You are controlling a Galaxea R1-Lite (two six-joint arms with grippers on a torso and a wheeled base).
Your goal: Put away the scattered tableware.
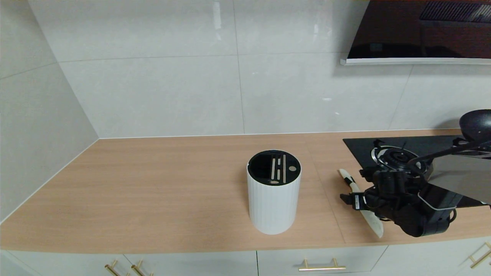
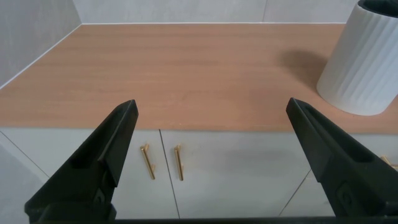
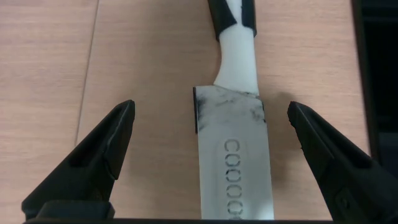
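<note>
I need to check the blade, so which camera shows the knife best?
Right wrist view: the knife lies close up under the open right gripper, blade and handle clear. In the head view that gripper covers its middle.

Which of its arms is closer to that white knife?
Right. The right gripper hovers over the knife, straddling its blade; the left gripper hangs by the counter's front edge, beyond the white holder.

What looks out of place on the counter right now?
The knife lies loose on the counter beside the hob, not in the white holder. Its blade carries dark smudges near the handle. The open right gripper hangs over it.
</note>
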